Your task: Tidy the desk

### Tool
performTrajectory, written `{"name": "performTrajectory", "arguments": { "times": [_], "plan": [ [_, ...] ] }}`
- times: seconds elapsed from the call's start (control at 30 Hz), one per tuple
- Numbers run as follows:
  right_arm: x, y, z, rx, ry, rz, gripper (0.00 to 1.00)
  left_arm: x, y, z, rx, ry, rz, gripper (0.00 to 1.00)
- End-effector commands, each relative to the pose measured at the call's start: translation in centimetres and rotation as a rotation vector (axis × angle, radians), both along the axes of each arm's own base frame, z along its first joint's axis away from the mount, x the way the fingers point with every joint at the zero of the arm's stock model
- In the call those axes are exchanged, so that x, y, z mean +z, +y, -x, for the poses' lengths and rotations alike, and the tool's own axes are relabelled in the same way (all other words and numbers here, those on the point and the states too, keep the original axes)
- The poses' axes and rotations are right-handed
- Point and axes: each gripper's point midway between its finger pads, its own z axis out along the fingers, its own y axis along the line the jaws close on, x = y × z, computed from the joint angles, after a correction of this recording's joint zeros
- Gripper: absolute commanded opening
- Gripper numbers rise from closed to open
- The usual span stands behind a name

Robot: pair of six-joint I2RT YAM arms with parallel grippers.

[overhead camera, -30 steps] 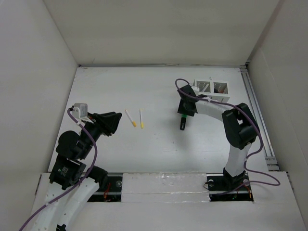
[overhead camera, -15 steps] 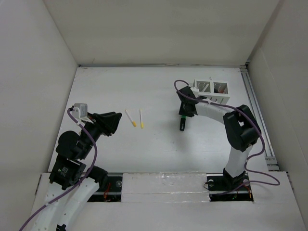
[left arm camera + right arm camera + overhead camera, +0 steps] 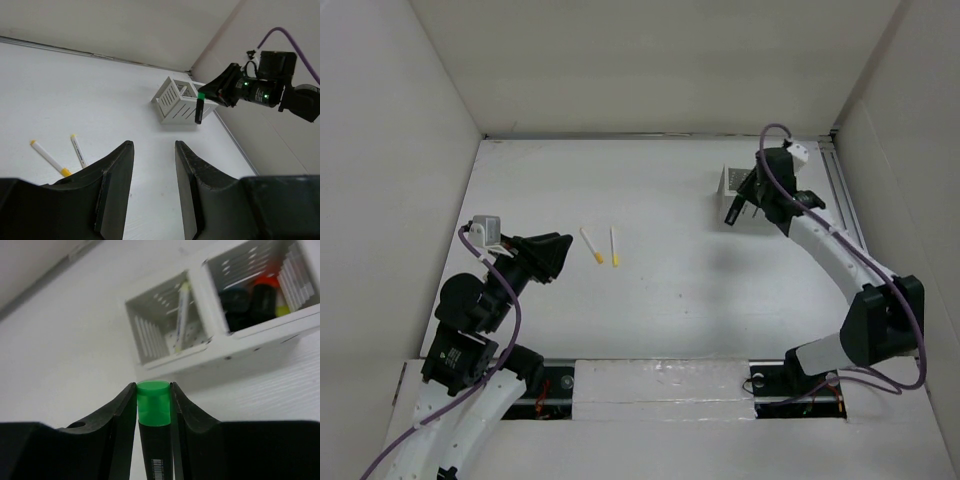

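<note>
**Green-capped marker held just short of the slotted box**

Nearest the arm bases, the left tool [image 3: 153, 147] hangs with its jaws apart and nothing between them. A pair of yellow-tipped pens [image 3: 592, 245] lies loose on the counter [image 3: 650, 190] just ahead of it, side by side. Farther off to the right, the right tool [image 3: 152, 387] is clamped on the green cap of a marker [image 3: 153, 407], whose dark body hangs roughly upright below the grip. Just beyond it, at the counter's far right, stands the white box [image 3: 215, 347]. Its left compartment, holding a slim pen, lies straight ahead; the right one, holding thick markers, lies off to the side. I'd say the drop needs a short carry forward, and rightward to join the markers.
</note>
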Motion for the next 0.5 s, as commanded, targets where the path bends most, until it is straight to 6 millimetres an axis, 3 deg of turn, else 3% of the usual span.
{"name": "performTrajectory", "arguments": {
  "times": [0.0, 0.27, 0.37, 0.47],
  "plan": [
    [2.4, -5.1, -1.1, -0.184, -0.101, -0.025, 0.16, 2.0, -0.1, 0.5, -0.016, -0.074, 0.019, 0.35],
    [7.5, -15.6, -1.5, -0.527, -0.319, -0.053, 0.12, 2.1, -0.1, 0.6, -0.019, -0.077, 0.020, 0.35],
    [8.5, -18.1, -1.4, -0.617, -0.377, -0.027, 0.12, 2.1, -0.3, 0.7, -0.028, -0.078, 0.021, 0.35],
    [9.3, -19.4, -2.0, -0.658, -0.387, 0.016, 0.13, 2.0, -0.3, 0.7, -0.029, -0.075, 0.021, 0.35]
  ]
}}
